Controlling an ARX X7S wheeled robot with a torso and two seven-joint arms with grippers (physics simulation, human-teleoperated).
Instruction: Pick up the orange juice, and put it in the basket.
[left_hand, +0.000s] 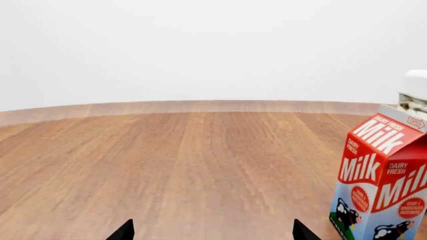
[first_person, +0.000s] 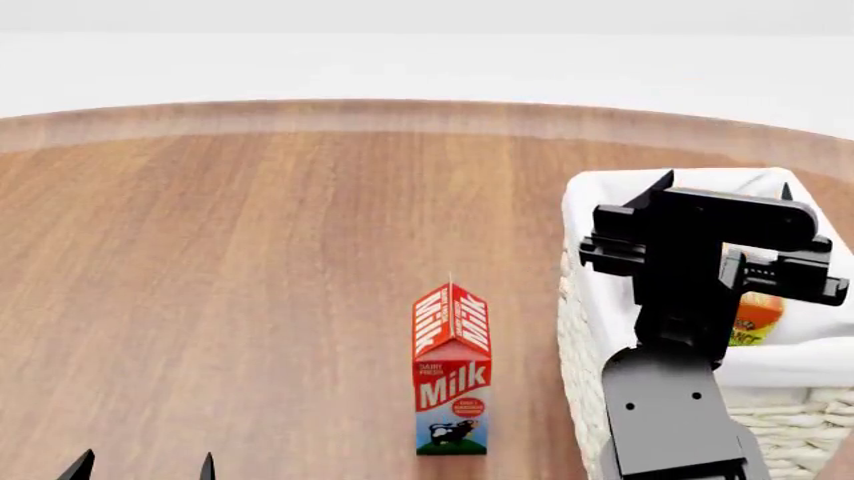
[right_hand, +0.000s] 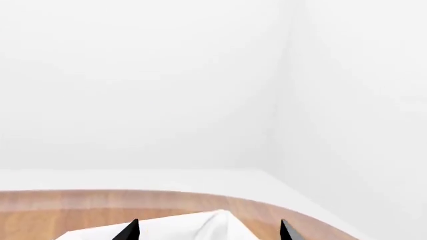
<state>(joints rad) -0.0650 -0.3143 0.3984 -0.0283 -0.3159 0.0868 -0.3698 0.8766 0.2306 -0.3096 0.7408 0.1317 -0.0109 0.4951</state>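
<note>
The juice (first_person: 757, 317) lay inside the basket (first_person: 583, 300) at the right of the surface (first_person: 240, 260). Only a scrap of its orange-and-yellow face showed past the right arm, so I cannot tell whether it stood or leaned. Judging by its kind, it would be a stiff carton with some weight if full, its walls smooth and apt to dent under a hard pinch. The flat sides below the gable would be the sensible place to take it, should it need moving again.

The right tool (right_hand: 208, 231) hung above the basket with its tips spread and nothing between them. The white lining showed just beneath in its own view. The task looked as good as done.

Left of the basket and apart from it, the milk (first_person: 451, 370) stood upright. The left tool (first_person: 144, 466) sat at the near left edge, tips apart and empty, well away from the milk.
</note>
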